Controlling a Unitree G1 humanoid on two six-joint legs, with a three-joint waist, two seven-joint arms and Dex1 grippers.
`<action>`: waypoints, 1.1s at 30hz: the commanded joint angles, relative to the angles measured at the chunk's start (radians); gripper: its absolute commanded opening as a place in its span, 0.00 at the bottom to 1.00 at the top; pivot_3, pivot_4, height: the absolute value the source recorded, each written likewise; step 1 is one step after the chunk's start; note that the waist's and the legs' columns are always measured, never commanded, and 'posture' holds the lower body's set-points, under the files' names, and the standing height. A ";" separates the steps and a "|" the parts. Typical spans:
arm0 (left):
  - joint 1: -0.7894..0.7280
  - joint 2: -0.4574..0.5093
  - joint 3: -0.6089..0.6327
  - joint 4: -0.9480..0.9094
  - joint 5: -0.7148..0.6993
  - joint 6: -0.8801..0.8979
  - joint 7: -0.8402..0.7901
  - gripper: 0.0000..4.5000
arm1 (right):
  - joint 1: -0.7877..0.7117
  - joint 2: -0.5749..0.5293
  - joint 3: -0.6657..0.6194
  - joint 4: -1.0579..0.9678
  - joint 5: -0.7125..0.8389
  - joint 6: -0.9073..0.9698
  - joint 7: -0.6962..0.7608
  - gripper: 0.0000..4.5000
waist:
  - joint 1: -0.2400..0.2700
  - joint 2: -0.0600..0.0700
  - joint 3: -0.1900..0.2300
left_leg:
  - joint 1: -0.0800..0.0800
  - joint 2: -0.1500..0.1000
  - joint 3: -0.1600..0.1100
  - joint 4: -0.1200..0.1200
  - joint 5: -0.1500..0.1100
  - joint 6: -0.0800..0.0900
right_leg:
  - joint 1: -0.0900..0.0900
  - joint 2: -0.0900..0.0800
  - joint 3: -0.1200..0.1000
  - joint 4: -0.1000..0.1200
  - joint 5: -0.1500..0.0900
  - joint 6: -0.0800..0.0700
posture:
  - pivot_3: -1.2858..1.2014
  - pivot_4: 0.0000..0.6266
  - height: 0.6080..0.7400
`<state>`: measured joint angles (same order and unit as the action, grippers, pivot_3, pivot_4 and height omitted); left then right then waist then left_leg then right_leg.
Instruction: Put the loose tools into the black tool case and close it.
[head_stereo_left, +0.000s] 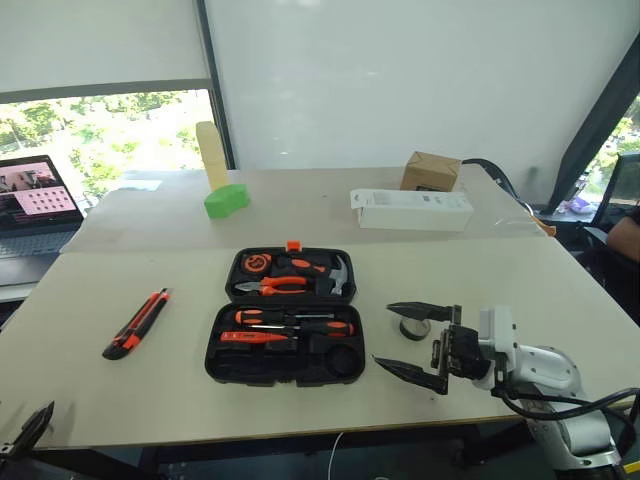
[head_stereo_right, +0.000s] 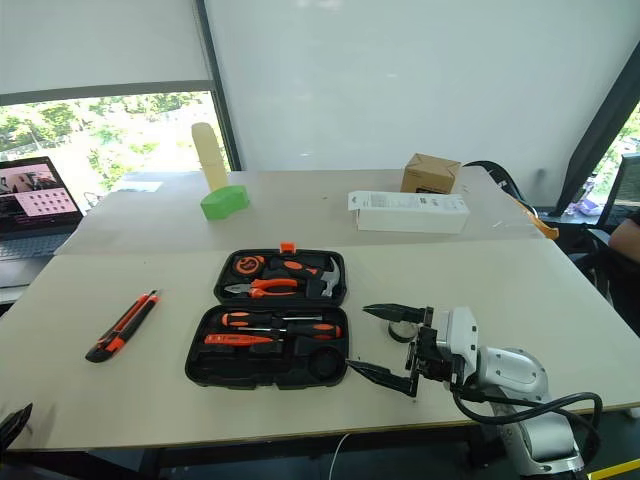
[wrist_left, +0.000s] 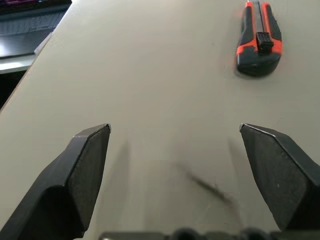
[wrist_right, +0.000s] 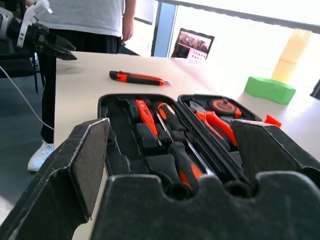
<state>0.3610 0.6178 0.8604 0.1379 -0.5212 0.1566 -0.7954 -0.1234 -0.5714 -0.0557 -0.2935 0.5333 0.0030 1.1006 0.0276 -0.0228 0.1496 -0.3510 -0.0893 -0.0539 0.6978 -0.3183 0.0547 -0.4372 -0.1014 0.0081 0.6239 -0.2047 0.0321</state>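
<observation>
- The tool case (head_stereo_left: 285, 317) lies open on the table (head_stereo_left: 120, 390), midway along its front edge.
- In the case: two screwdrivers (head_stereo_left: 290, 319), pliers (head_stereo_left: 272, 286), a hammer (head_stereo_left: 337, 274).
- The utility knife (head_stereo_left: 136, 324) lies toward the left edge, well apart from the case.
- The tape roll (head_stereo_left: 414, 327) lies right of the case.
- A carton (head_stereo_left: 411, 209) lies behind, toward the far edge, with a box (head_stereo_left: 431, 171) behind it.
</observation>
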 joint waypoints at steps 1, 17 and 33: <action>-0.121 0.113 -0.072 -0.020 -0.028 0.103 0.001 0.99 | -0.029 0.003 -0.014 -0.026 0.012 -0.014 -0.012 1.00 | 0.003 -0.001 -0.001 | 0.000 0.000 0.000 0.000 0.000 0.000 | 0.000 0.001 0.000 0.000 0.000 0.000 | 0.52 0.24 1.00; -0.637 0.320 -0.584 0.350 0.234 0.334 -0.048 0.59 | -0.037 0.008 0.023 -0.052 -0.007 0.007 -0.052 1.00 | -0.044 -0.001 -0.002 | -0.002 -0.004 0.000 -0.003 0.001 -0.009 | -0.015 0.004 0.002 0.006 0.003 -0.004 | 0.52 0.24 1.00; -0.619 0.398 -0.767 -0.244 0.071 0.143 -0.647 0.34 | 0.000 -0.046 -0.003 -0.047 0.001 0.007 -0.036 1.00 | -0.039 0.000 -0.002 | -0.004 -0.003 0.002 -0.002 0.000 -0.008 | -0.016 0.003 0.005 0.004 0.003 -0.005 | 0.52 0.24 1.00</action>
<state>-0.2421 1.0128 0.1331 -0.0444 -0.4754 0.3244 -1.4328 -0.1236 -0.6109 -0.0363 -0.3165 0.5216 0.0116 1.0651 -0.0113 -0.0230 0.1480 -0.3551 -0.0911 -0.0514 0.6959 -0.3179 0.0466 -0.4538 -0.0973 0.0130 0.6280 -0.2017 0.0275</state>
